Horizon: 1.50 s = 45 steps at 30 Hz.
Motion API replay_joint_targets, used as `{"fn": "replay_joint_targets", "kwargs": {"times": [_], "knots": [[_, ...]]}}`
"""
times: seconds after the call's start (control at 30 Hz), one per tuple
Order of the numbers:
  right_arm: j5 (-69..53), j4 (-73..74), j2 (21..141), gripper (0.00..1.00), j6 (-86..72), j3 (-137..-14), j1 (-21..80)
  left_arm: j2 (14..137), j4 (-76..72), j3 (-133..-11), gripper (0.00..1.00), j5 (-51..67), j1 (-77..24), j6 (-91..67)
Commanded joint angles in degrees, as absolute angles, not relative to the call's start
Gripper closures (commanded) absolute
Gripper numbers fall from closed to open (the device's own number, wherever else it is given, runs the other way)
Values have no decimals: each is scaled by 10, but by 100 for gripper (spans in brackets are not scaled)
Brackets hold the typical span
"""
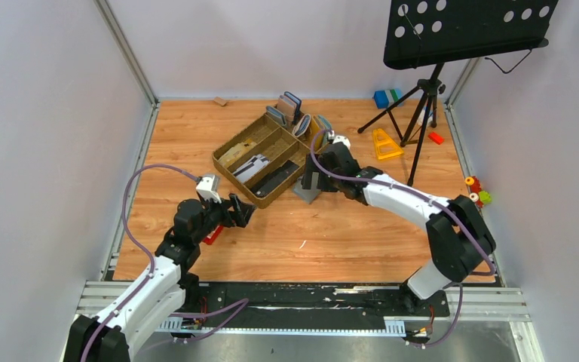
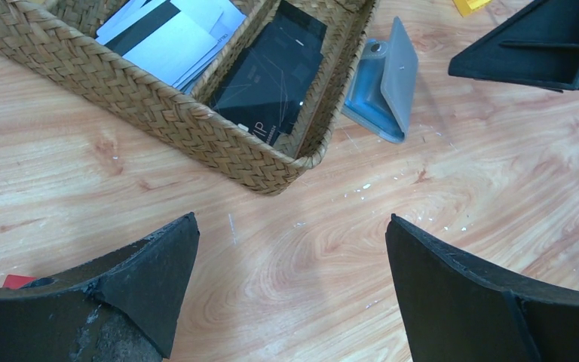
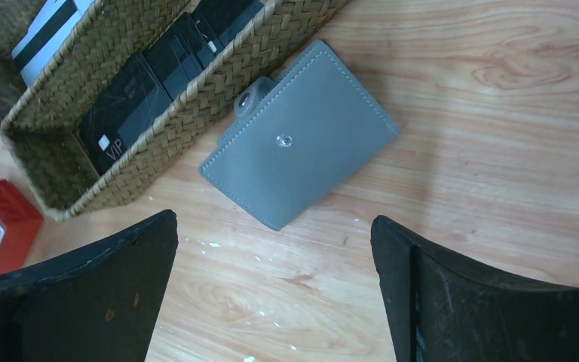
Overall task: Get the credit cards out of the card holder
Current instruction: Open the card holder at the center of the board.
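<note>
The grey card holder (image 3: 298,162) stands partly open on the wood table, its cover tilted up, snap side up, its tab against the near right side of the brown woven tray (image 3: 196,98). In the left wrist view the card holder (image 2: 388,83) shows a light blue-grey inner face at its edge. In the top view it (image 1: 307,192) sits just under my right gripper (image 1: 313,181). My right gripper (image 3: 271,256) is open and empty above the table, just short of it. My left gripper (image 2: 290,256) is open and empty, near the tray's front corner (image 2: 279,177).
The tray (image 1: 226,162) holds a black VIP card (image 2: 271,75) and white cards (image 2: 173,30). Upright wallets (image 1: 290,109) stand behind it. A red block (image 1: 212,235) lies by my left arm. A music stand (image 1: 430,83), a yellow triangle (image 1: 384,143) and small toys (image 1: 479,192) are at the right.
</note>
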State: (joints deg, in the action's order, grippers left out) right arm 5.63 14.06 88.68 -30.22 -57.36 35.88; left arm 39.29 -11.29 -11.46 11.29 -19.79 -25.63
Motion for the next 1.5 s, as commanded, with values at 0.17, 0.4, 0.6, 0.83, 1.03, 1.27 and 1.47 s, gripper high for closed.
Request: {"fn": "replay_joint_targets", "kwargs": {"times": [0.17,0.4,0.6,0.83,1.03,1.27,1.47], "knots": [[183,261,1013,0,-429,-723,396,386,-113,-139,0,97,-200,-259],[175,255,1050,0,-446,-736,403,385,-107,-140,0,93,-200,-259],[182,272,1054,1,-433,-724,402,386,-105,-142,0,92,-200,-259],[116,223,990,13,-370,-639,376,391,-105,-142,0,91,-200,-257],[71,171,890,25,-338,-535,343,394,-108,-142,0,94,-200,-254],[23,147,785,37,-309,-452,293,402,-125,-138,0,108,-200,-252],[-31,130,741,42,-298,-410,255,409,-141,-135,0,123,-200,-252]]}}
